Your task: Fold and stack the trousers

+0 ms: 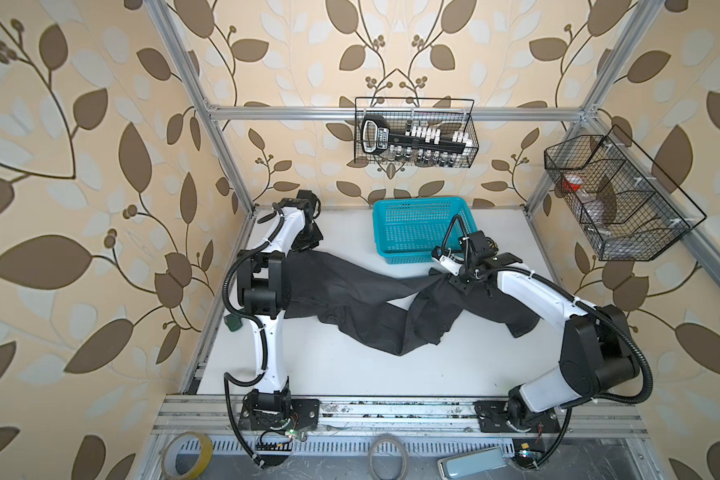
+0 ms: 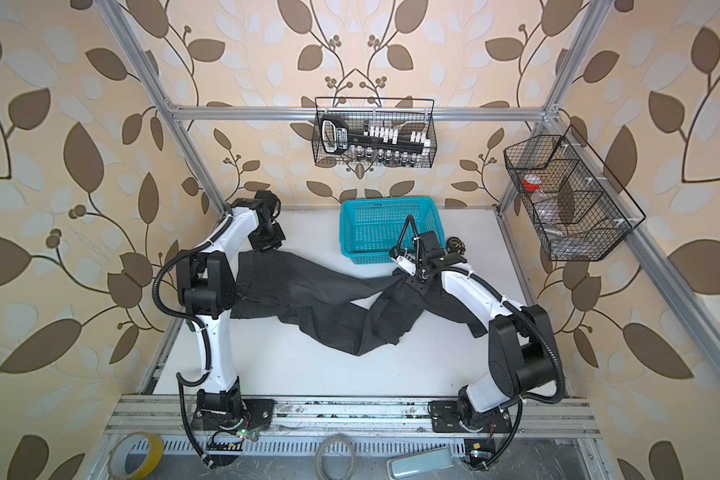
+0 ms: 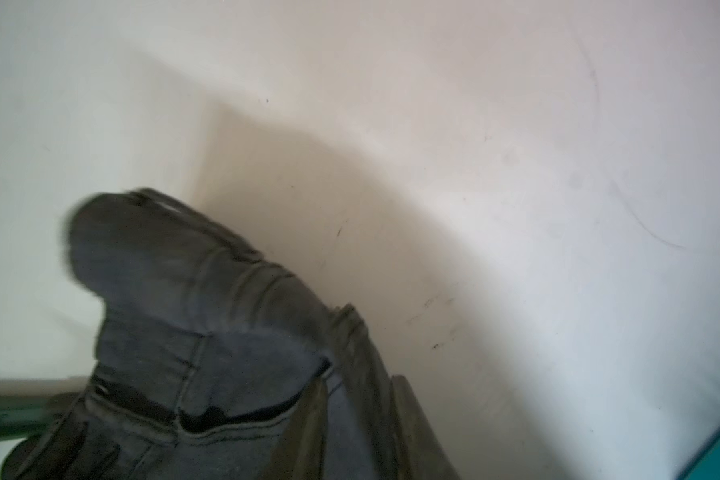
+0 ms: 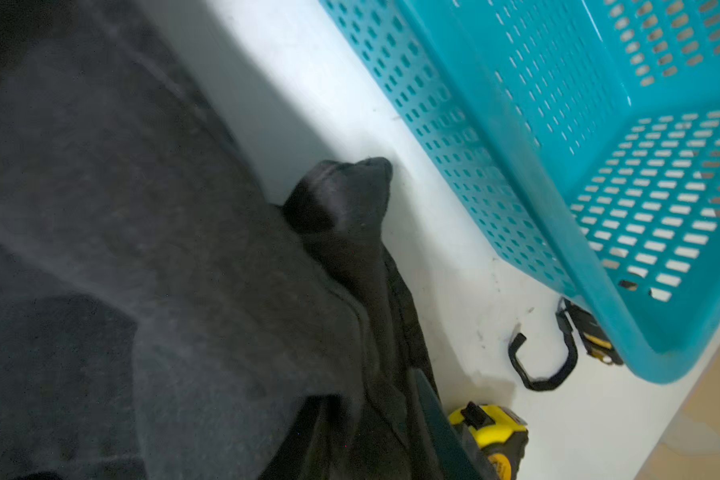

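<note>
Step, as I judge: laying flat before the first fold. Trousers (image 1: 362,307) lie twisted across the bench (image 1: 350,365), left edge to right edge. Left gripper (image 1: 307,244) at waistband, right gripper (image 1: 447,268) at a leg end by the turquoise basket (image 1: 400,255); grip on either: cannot tell. Next: untwist, draw ends apart.

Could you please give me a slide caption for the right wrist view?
Right wrist view: dark trousers bunched on the white table beside a turquoise perforated basket, yellow tape measure close by.
</note>
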Controlling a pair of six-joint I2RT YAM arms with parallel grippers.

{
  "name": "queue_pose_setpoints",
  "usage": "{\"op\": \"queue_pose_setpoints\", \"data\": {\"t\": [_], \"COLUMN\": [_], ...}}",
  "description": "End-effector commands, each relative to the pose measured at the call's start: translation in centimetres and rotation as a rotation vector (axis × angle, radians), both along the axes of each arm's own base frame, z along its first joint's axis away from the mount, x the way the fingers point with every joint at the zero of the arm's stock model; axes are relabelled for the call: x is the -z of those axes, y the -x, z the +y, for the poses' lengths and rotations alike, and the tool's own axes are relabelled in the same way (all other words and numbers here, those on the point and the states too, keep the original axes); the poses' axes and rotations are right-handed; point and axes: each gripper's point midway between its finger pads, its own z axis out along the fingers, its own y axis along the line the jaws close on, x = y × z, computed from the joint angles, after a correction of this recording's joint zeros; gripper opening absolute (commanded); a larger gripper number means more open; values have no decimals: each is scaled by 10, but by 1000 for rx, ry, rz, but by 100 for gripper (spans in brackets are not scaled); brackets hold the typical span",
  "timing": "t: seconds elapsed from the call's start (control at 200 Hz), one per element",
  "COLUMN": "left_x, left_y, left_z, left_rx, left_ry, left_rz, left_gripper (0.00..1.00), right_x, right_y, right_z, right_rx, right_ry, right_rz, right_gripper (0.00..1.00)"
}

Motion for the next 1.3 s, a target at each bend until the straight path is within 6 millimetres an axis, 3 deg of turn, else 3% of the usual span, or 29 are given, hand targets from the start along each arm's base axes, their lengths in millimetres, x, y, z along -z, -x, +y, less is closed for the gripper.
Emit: {"op": "queue_pose_setpoints", "data": {"t": [0.0, 0.05, 0.15, 0.26, 0.335, 0.435, 0.525, 0.625, 0.835, 1.065, 1.295], "left_x": [-48, -58, -74, -74, -65, -45, -28, -11, 29, 58, 82], "left_y": [-6, 1, 30, 76, 113, 162, 198, 219, 232, 209, 188], "left_z": [14, 14, 15, 11, 6, -1, 0, 3, 4, 13, 17], "left_rx": [-1, 13, 32, 43, 22, -36, -118, -194, -320, -355, -360], "left_ry": [-60, -64, -68, -32, 10, 79, 97, 99, 163, 158, 150], "left_rz": [-93, -94, -69, -9, 38, 98, 122, 149, 120, 58, 14], "left_gripper": [54, 67, 74, 79, 80, 81, 83, 85, 86, 85, 76], "right_x": [-25, -31, -53, -60, -53, -39, -18, 8, 44, 72, 90], "right_y": [-21, -17, 3, 45, 81, 121, 144, 158, 153, 146, 137], "right_z": [-4, -5, 5, 25, 40, 57, 69, 77, 83, 90, 91], "right_rx": [40, 48, 34, -64, -172, -298, -388, -446, -504, -532, -517], "right_ry": [75, 70, -56, -176, -203, -206, -168, -133, -50, -15, -16], "right_rz": [-110, -125, -151, -127, -98, -97, -84, -46, -29, -5, 31], "right_gripper": [43, 49, 58, 64, 65, 76, 79, 80, 81, 84, 80]}}
